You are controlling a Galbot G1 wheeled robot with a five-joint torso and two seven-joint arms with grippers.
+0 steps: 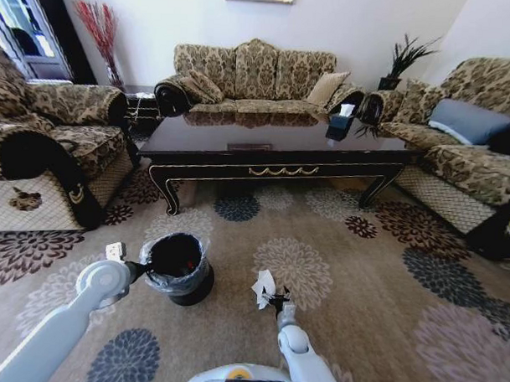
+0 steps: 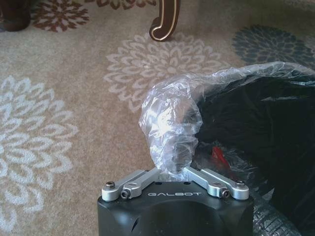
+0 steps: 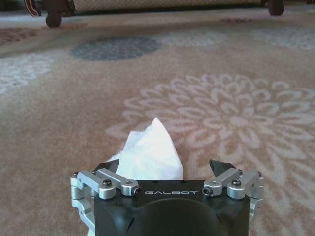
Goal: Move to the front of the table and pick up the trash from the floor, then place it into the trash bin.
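right tool [image 3: 167,169] half-hiding white paper [image 3: 150,152]

I log the glossy dark table [image 1: 273,150] standing on the floral carpet before the sofa, the black trash bin [image 1: 178,268] upright nearer me with clear liner over its rim, and 1 crumpled white paper [image 1: 263,288] just beside it.

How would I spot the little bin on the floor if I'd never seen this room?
Find the dark glossy table between the sofas, then look at the flowered carpet in front of it, toward its left end. There stands the trash bin: small, round and black, with a thin clear liner over its rim, beside the left gripper. Nothing else on the floor is black and round.
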